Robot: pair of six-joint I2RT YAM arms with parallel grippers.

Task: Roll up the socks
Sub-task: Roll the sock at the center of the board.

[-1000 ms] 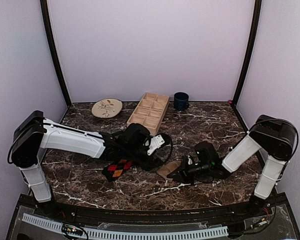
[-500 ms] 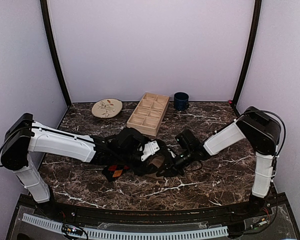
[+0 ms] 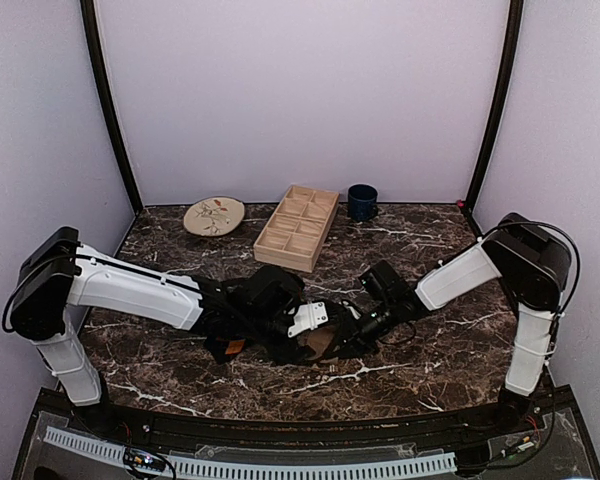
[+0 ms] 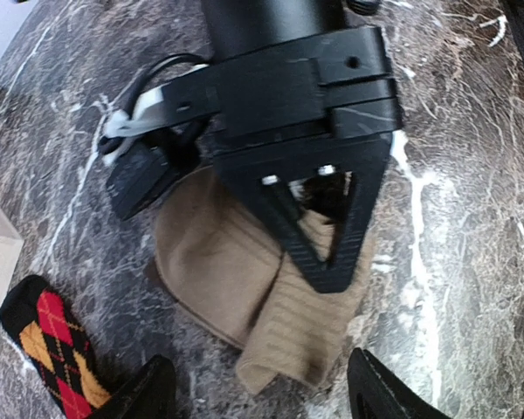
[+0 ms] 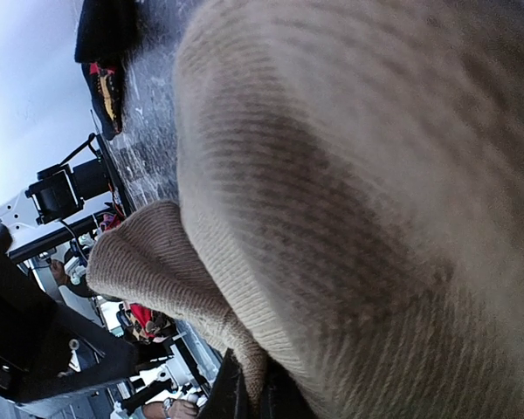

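Right gripper (image 4: 327,275) pinching tan sock (image 4: 227,271) | dark marble table (image 3: 430,360) | lilac walls (image 3: 300,90)

Left arm (image 3: 130,285), right arm (image 3: 460,275): white shells, black joints, black cables. Right pincer (image 4: 327,262) black, triangular open-frame.

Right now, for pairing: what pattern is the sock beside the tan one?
Black sock with red-orange argyle; left wrist view.

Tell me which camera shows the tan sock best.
Left wrist: the tan sock lies folded and nearly whole, with the right pincer pressed on it. Top external shows only a small patch, mostly hidden. Right wrist is too close: blurred knit fills the frame.
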